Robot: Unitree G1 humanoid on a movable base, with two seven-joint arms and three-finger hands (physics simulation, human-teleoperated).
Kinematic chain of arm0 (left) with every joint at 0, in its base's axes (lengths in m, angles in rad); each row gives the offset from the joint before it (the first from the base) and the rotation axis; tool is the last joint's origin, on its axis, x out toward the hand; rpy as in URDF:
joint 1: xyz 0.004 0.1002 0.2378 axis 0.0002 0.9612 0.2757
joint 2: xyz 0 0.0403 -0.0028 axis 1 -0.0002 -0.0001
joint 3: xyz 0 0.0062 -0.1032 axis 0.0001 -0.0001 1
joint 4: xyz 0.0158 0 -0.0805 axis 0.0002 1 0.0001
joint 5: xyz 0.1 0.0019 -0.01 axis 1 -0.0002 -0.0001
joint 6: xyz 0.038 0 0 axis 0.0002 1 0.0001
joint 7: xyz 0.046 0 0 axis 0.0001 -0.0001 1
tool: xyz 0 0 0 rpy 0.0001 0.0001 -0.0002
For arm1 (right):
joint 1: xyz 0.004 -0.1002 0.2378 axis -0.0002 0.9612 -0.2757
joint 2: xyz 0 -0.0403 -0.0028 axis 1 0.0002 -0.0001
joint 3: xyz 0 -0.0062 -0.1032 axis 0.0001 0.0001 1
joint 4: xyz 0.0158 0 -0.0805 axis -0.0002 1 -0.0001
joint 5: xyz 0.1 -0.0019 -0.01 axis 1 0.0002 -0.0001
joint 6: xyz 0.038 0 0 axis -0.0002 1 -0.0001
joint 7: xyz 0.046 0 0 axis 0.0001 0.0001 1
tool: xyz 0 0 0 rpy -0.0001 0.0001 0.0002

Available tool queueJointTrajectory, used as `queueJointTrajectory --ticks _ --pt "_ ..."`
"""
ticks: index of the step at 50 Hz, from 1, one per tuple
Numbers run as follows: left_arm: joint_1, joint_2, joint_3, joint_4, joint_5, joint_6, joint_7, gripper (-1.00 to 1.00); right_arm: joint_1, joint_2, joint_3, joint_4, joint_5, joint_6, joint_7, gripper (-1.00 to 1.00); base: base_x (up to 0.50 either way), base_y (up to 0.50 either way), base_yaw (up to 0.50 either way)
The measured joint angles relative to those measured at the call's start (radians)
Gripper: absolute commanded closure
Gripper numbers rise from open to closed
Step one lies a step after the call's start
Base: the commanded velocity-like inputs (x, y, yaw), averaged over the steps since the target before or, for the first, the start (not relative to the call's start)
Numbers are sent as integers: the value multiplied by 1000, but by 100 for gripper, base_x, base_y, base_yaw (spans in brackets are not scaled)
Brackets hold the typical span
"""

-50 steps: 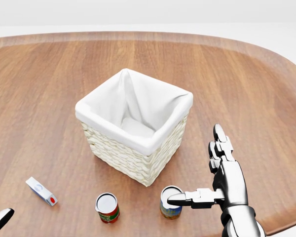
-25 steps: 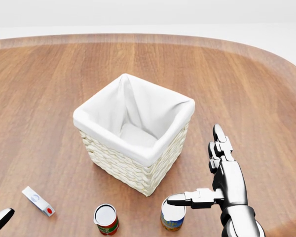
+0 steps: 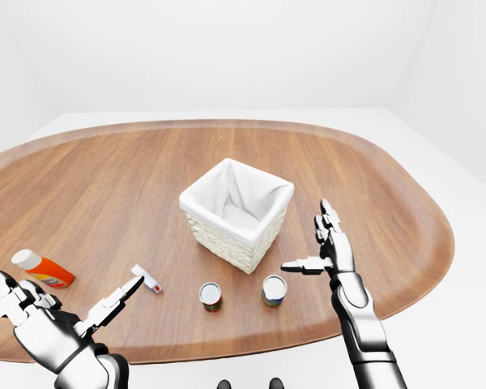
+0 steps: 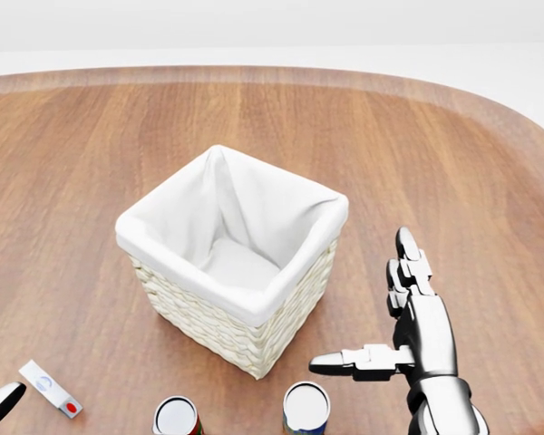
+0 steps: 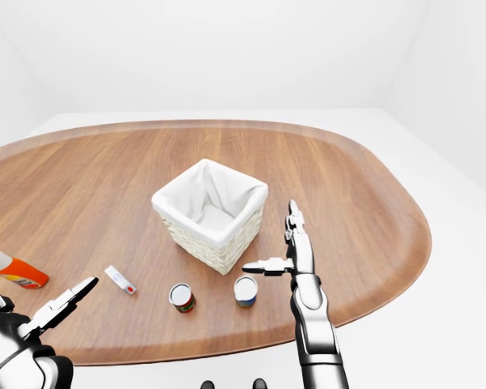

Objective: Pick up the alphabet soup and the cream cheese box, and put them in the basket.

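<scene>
Right hand (image 4: 381, 340) open above alphabet soup (image 4: 306, 408), apparently not touching, basket (image 4: 227, 313) beside

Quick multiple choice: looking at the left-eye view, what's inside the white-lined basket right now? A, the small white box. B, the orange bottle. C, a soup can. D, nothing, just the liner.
D: the basket shows only its white liner inside, while both cans, the small white box and the orange bottle all sit outside it on the table.
</scene>
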Motion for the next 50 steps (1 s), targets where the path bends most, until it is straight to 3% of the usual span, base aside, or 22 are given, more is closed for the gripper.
queueJointTrajectory --ticks 50 --pt "-1 1 0 4 -1 0 2 -100 -15 -15 -69 -10 73 -38 -143 -100 1 -1 0"
